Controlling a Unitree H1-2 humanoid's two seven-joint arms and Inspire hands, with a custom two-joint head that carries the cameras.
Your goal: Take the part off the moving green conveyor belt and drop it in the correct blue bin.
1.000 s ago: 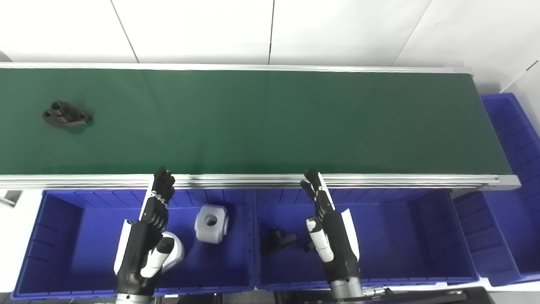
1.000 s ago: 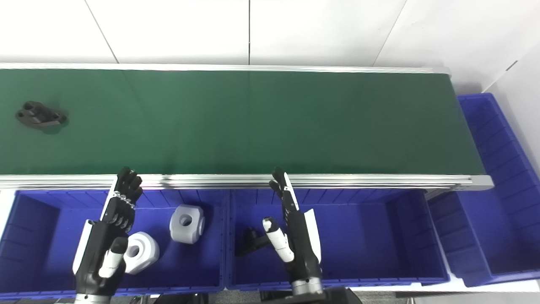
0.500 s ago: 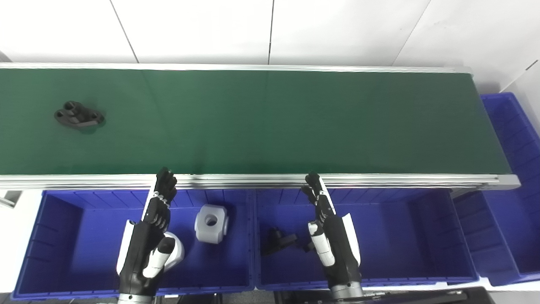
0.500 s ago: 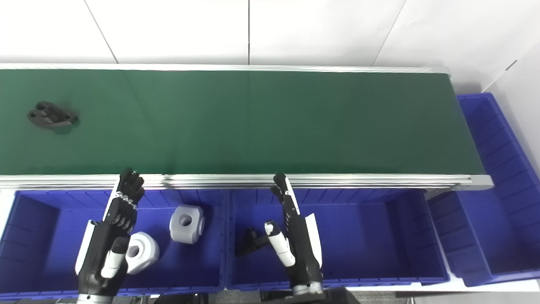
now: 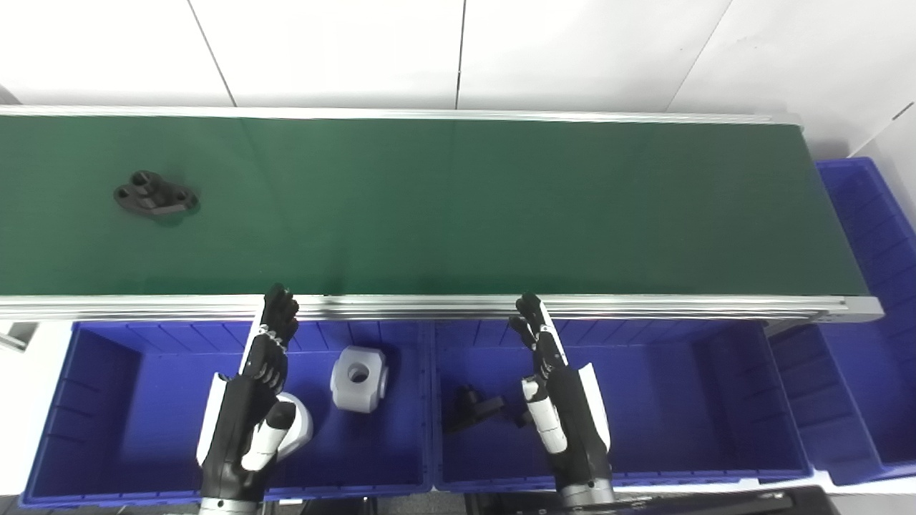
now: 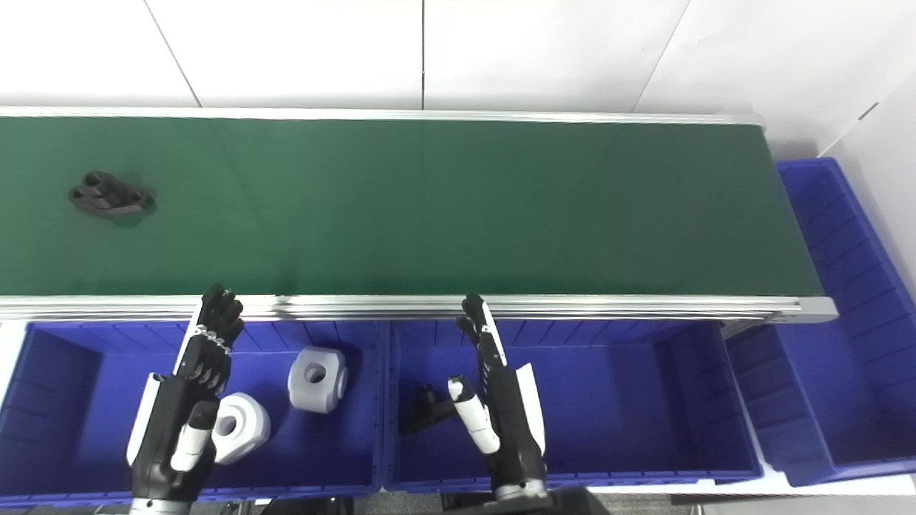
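Note:
A black bracket-shaped part [image 5: 155,200] lies on the green conveyor belt [image 5: 458,207] at its left end. My left hand [image 5: 254,408] hovers open over the left blue bin [image 5: 86,415], fingers stretched toward the belt's near rail. Over the middle blue bin [image 5: 701,400] my right hand [image 5: 558,408] is open too, fingers straight. Both hands hold nothing and are well short of the part.
Two grey blocks with holes [image 5: 358,378] [image 6: 240,428] lie in the left bin. A black part [image 5: 472,409] rests in the middle bin beside my right hand. A third blue bin [image 5: 873,286] stands past the belt's right end.
The black part has ridden the belt to the right. Both hands have barely moved.

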